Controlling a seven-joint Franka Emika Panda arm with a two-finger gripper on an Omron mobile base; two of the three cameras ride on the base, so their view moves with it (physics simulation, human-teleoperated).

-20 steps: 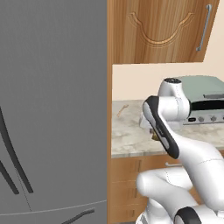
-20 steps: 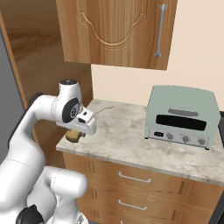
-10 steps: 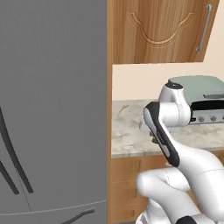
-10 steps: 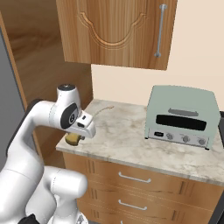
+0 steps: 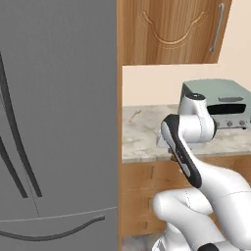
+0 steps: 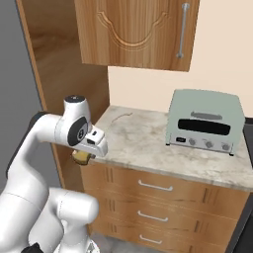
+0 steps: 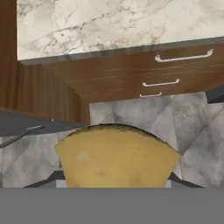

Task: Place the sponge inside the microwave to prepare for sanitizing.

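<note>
Sponge (image 7: 116,157) is what this job is about, but start with the big things. The tall grey fridge (image 5: 56,122) stands beside the stone counter (image 6: 148,143). A wooden cabinet (image 6: 138,29) hangs above. A grey-green toaster oven (image 6: 205,121) sits at the far end of the counter, and a thin beige stick (image 6: 120,116) lies near the wall. Under the counter are wooden drawers (image 6: 153,192).

The white arm (image 6: 44,143) bends down past the front edge of the counter. Its end effector (image 6: 83,156) hangs just off that edge, over the floor, and it is clamped on the sponge. The hand view shows the yellow sponge sitting between the two dark finger tips, with the floor and drawers beyond it.

The sponge looks tiny, light and soft. It will likely squash a bit when squeezed, so a gentle hold across its middle seems best. It probably will not break or slip easily. A hard squeeze could make it pop out sideways. The microwave cannot be seen from here.
</note>
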